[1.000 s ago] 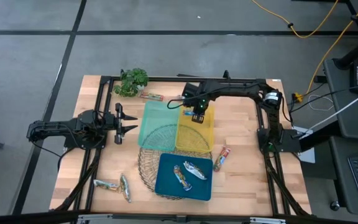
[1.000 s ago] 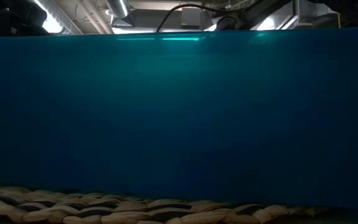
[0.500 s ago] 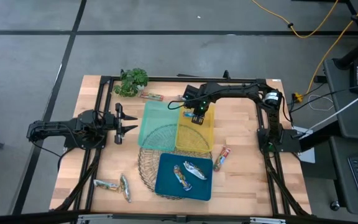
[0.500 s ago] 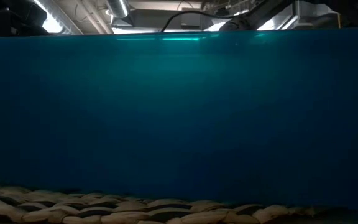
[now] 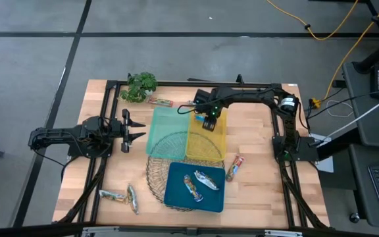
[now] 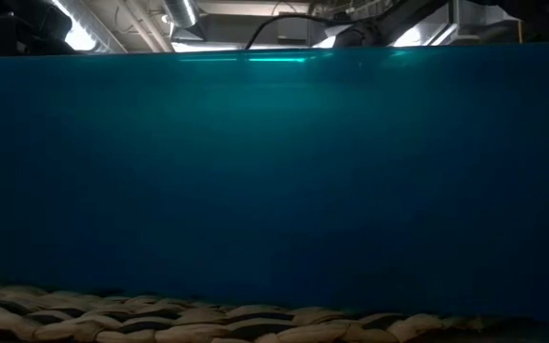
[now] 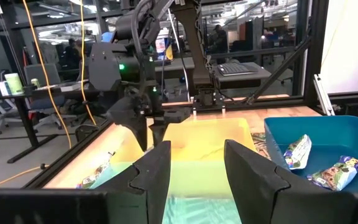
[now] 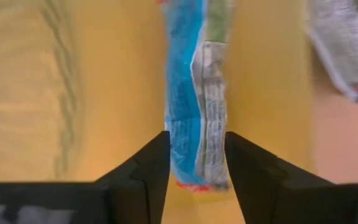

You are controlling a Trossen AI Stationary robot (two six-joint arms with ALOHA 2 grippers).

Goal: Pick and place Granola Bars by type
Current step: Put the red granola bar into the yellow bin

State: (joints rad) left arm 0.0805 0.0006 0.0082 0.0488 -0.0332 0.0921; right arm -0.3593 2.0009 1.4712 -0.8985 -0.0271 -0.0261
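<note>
Right gripper: you have it near the upper middle of the high view, over the top end of the yellow tray. In the right wrist view its jaws stand apart, one on each side of a blue bar lying on the yellow floor; you cannot tell from the pictures whether they touch the wrapper.
Left gripper: at the left of the high view, beside the left edge of the green tray. Its jaws are partly open and hold nothing; the left wrist view looks between them at the trays and the right arm.
Granola Bars in the blue tray: two, side by side and, lower middle of the high view.
Granola Bars on the surface: one red-brown bar just right of the yellow tray's lower corner; two bars and at lower left; one bar at the top, just right of the plant.
Second wrapper: silver, at the upper right of the right wrist view, lying apart from the blue bar.
Wire basket: under the three trays, showing between and below them.
Low view: filled by the blue tray's wall, with woven matting along the bottom edge.
</note>
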